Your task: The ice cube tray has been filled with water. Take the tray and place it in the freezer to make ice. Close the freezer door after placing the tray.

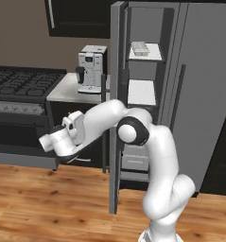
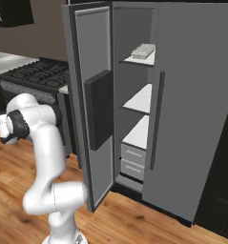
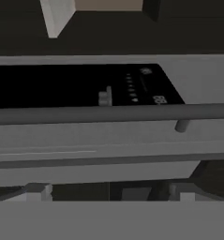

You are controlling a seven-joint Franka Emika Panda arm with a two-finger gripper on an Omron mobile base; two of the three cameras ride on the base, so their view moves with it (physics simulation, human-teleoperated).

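The ice cube tray (image 1: pixel 140 48) lay flat on the top shelf (image 1: pixel 152 56) inside the freezer (image 2: pixel 134 86), its long axis running from the near edge of the shelf toward the back wall. The freezer door (image 2: pixel 89 105) stood swung open to the left, its black dispenser panel (image 3: pixel 76 86) and long handle (image 3: pixel 108 113) facing away from the compartment. The arm reached left around the outside of the door, and the tool (image 1: pixel 47 142) hung low beside a dark cabinet under the desk (image 1: pixel 72 90) that carried a coffee machine (image 1: pixel 91 68). Its jaws were spread wide, holding nothing, with the door handle just ahead of them and untouched.
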